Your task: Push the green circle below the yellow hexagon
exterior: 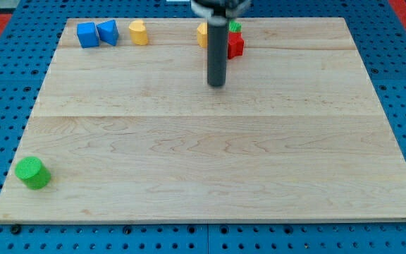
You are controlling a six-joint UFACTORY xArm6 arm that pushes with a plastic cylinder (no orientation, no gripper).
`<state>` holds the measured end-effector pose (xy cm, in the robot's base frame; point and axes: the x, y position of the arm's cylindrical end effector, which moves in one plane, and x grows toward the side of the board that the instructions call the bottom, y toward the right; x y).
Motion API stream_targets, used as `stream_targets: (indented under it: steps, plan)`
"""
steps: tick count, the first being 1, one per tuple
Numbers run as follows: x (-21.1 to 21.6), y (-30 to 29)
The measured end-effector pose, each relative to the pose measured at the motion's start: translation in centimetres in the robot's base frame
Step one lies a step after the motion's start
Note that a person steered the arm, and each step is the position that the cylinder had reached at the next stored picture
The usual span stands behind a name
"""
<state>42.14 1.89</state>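
1. A pale wooden board (210, 162) lies on a blue pegboard bench; its wide middle holds no blocks.
2. My tip (217, 85) rests on the wood in the far centre, a bare rod that clasps nothing and touches no block.
3. The green circle (32, 173) sits alone at the near-left corner, well apart from my tip and close to two edges.
4. Behind the rod at the far edge cluster a yellow block (202, 34), likely the hexagon but half hidden, a red block (235, 45) and a small green block (235, 27).
5. Far left stand a blue cube (87, 34), a second blue block (108, 32) and a yellow heart (139, 32).
6. Risk, as judged: approaching the circle from the wrong side could shove it off the board's near or left edge.
7. A long diagonal push may let the round block roll off my tip's line, or carry it into the red block.
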Motion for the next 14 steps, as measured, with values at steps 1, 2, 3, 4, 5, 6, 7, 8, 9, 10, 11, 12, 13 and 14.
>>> stream_targets:
  steps: [1, 2, 3, 4, 5, 6, 7, 8, 9, 10, 11, 12, 13, 14]
  plan:
    - [11.6, -3.2]
    - [18.2, -12.3]
    - [19.0, -21.6]
    - [16.5, -26.7]
    - [12.2, -26.7]
    - [8.1, -26.7]
    - [5.3, -27.1]
    - [2.9, -28.4]
    - [2.0, -32.3]
    - [-1.8, -26.8]
    - [-3.9, -18.8]
    - [-7.1, -11.3]
    - [-8.7, -7.4]
    - [-8.7, -6.6]
